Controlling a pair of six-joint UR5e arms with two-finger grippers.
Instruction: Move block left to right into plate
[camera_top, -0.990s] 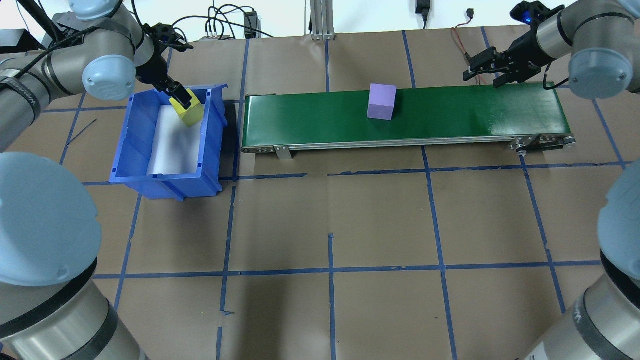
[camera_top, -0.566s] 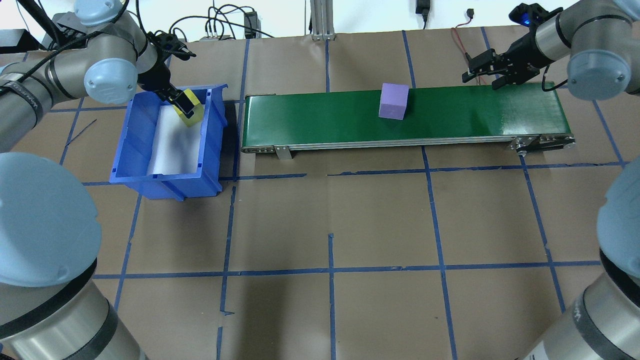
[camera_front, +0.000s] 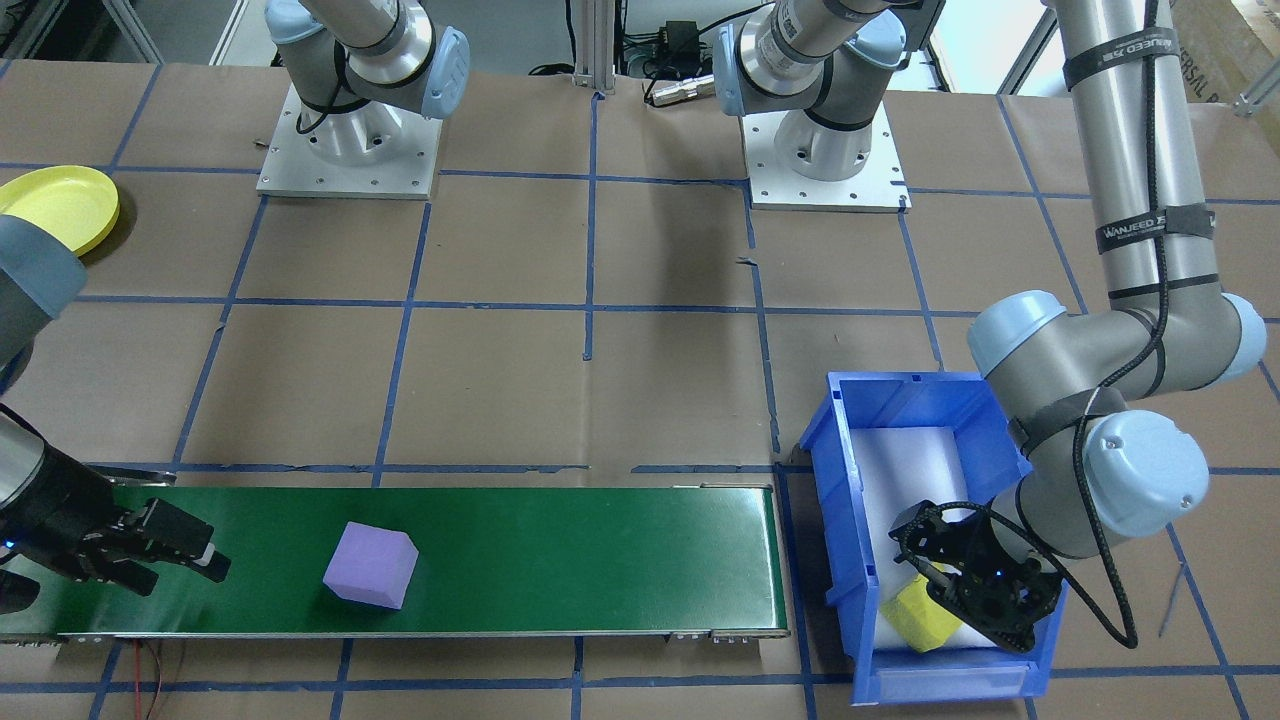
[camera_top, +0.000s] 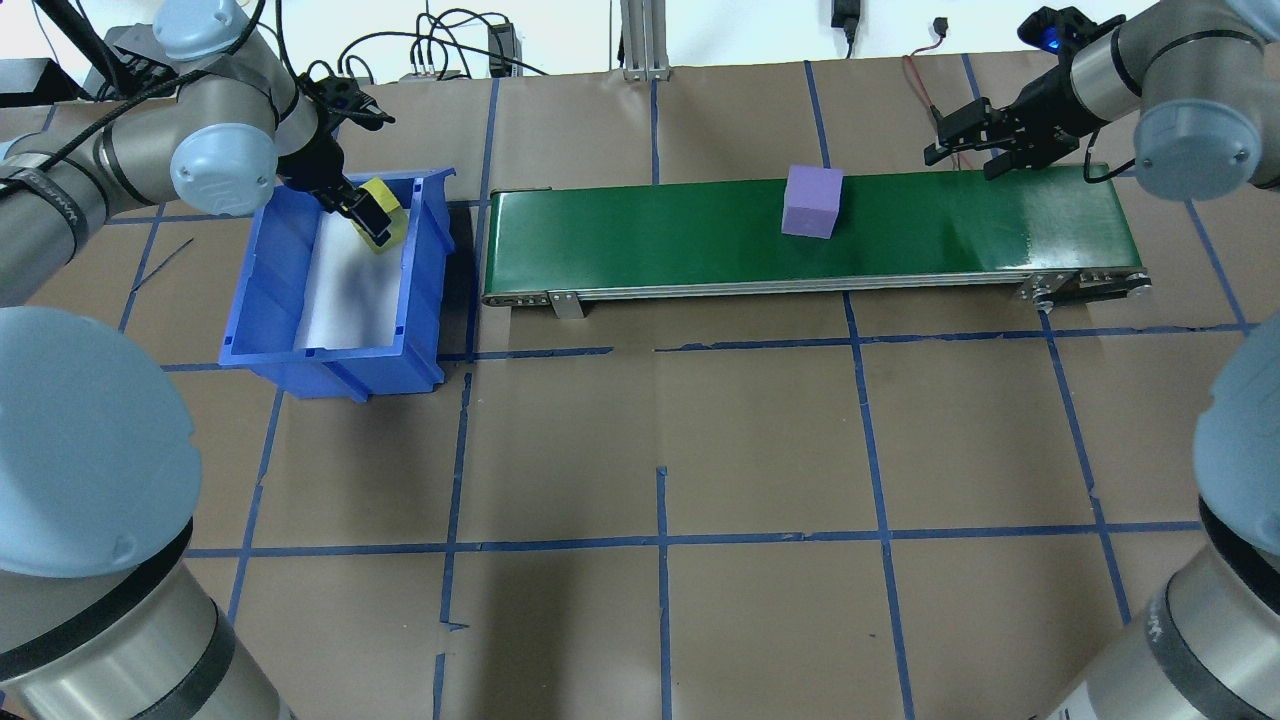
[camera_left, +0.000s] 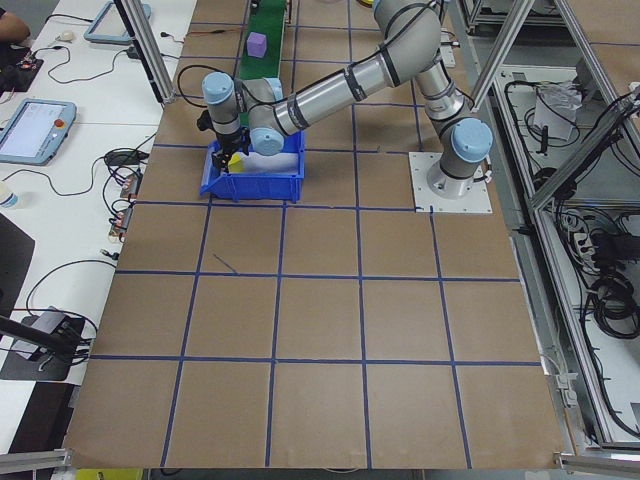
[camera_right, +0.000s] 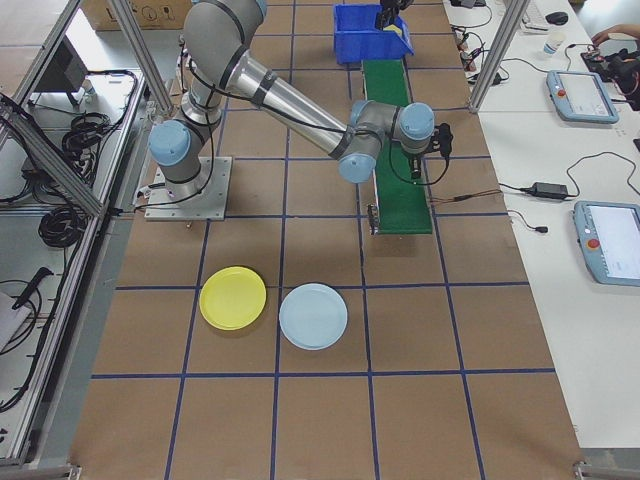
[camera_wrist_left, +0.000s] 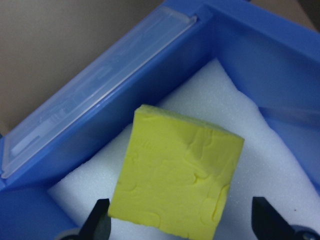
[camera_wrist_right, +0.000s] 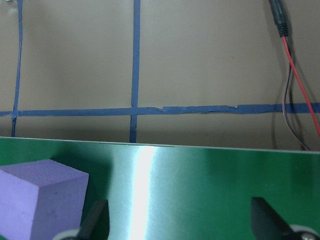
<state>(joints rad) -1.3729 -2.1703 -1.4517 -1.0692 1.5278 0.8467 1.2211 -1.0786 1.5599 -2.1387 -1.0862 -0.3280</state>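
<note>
Left claw on yellow block in bin; purple block on belt nearing the waiting right claw.

Front view: left claw (camera_front: 940, 590) open at the yellow block (camera_front: 920, 615) in the blue bin (camera_front: 835, 520); right claw (camera_front: 205, 560) spread open, empty, low over the belt (camera_front: 560, 545); purple block (camera_front: 370, 565) near it, apart. Yellow plate (camera_front: 55, 205) far off on the desk (camera_front: 600, 380).
Overhead: purple block (camera_top: 812, 201) right of belt middle, right claw (camera_top: 960, 150) at the far belt edge.
Right-side view: yellow plate (camera_right: 233, 298) beside a pale blue plate (camera_right: 313, 315) — risk: wrong plate.
Left wrist: yellow block (camera_wrist_left: 177, 175) tilted between the fingers; could twist or slip.
Right wrist: purple block (camera_wrist_right: 40, 200) off-centre at frame's left; a mistimed close could clip it.
</note>
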